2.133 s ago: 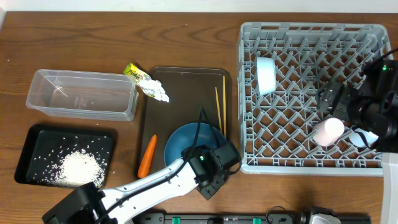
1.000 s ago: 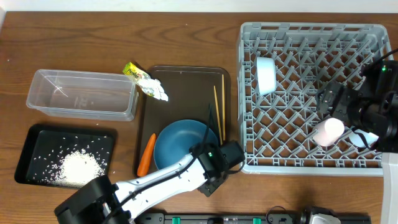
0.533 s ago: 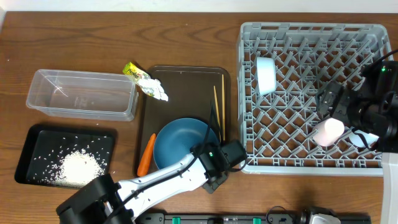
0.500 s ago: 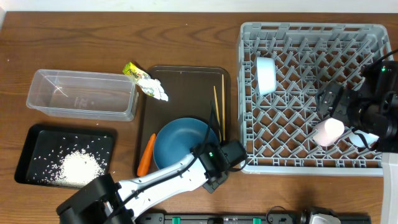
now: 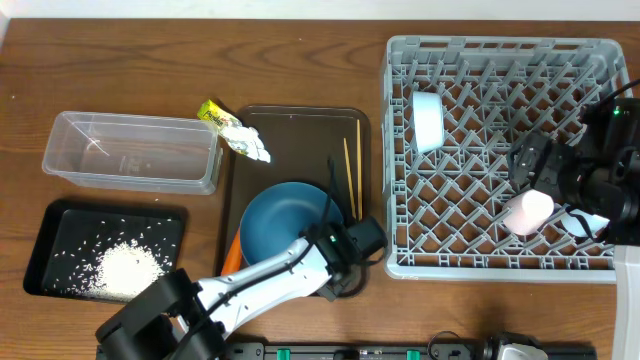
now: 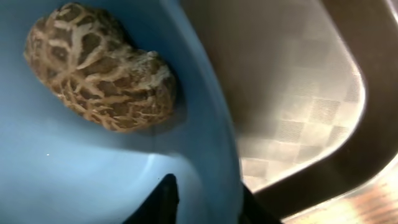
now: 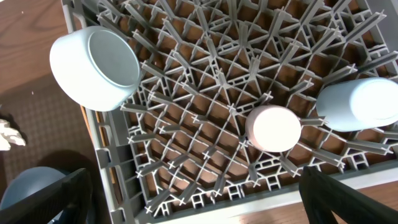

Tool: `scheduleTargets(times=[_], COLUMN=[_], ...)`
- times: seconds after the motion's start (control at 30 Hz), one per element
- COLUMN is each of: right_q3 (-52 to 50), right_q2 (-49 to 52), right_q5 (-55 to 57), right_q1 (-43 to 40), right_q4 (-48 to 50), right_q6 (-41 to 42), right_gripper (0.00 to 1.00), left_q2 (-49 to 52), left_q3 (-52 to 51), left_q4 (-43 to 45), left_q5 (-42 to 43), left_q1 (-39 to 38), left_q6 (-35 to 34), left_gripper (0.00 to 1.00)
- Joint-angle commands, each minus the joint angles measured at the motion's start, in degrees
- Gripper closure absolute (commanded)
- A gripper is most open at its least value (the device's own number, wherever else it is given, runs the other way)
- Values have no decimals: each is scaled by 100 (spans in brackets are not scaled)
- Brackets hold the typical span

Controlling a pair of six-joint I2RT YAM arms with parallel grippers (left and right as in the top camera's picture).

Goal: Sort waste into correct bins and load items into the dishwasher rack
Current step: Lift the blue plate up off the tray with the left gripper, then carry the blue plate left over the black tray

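Now, blue plate (image 6: 74,174) rim in left tool (image 6: 205,200), brown lump (image 6: 99,78) beyond

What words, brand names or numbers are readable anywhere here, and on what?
None can be read in any view.
Snack wrapper: any print on it is too small and blurred to make out.
The rack, cups, bowl and plate show no lettering.
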Motion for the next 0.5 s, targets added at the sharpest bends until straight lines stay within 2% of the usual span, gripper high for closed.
scheduleTargets(times=[0.0,0.03,0.13,0.3,0.47], right_q3=[7,7,7,7,7], right_q2=[2,2,2,2,2], right_q5=[17,17,17,17,17], right_q1=[31,31,31,31,31], right_q4=[-9,-9,-9,17,70], right_q6=[35,35,35,35,35], right_gripper=[1,1,1,1,1], left_q2=[114,129,144,127,-44], left_q3=[-44,-44,-44,13,483], left_q4=[33,37,39,-61,-632], left_q5=[-153,-153,-155,-155,-160], left_q1=[179,212,245,249,249], left_q6=[-24,-24,-24,-28,-28], left_gripper=[80,81,94,94,94])
